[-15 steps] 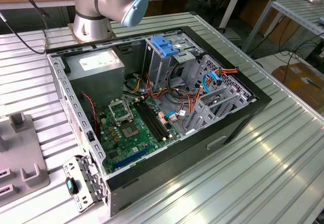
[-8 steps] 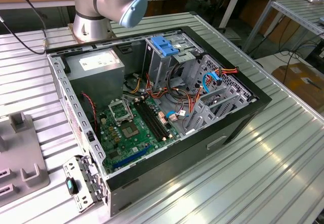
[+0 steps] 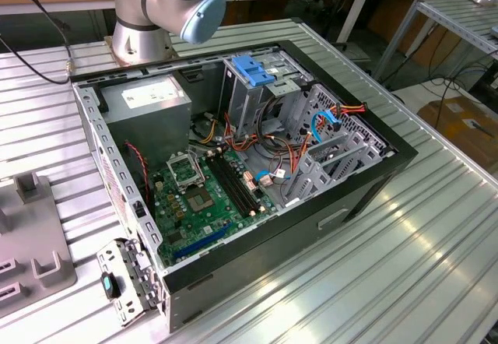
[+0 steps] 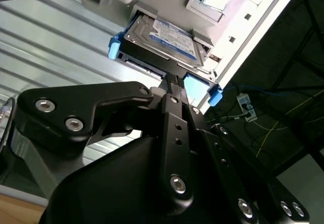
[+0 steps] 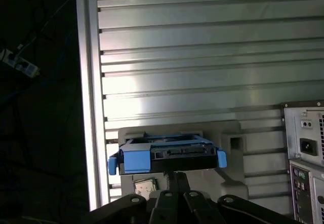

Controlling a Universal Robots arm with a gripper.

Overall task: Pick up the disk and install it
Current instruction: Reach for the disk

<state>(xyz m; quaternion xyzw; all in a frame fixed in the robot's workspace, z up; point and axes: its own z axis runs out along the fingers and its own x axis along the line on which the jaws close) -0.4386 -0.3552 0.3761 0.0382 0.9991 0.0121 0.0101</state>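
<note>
One disk (image 4: 162, 37) waits in its holder, with the pincer (image 4: 173, 78) at its near edge.

Framed by blue carrier rails, the hard drive stands on edge, label showing, in a grey holder (image 5: 230, 133) on the ribbed metal desk (image 5: 192, 57), near the rear of the computer case (image 5: 304, 158). Its edge faces the arm, likely for a clean pickup. The pincer points at the middle of that edge; whether it has closed on the carrier cannot be told. The case lies on its side, panel off and drive cage (image 3: 243, 103) exposed, seemingly to receive the drive.
</note>
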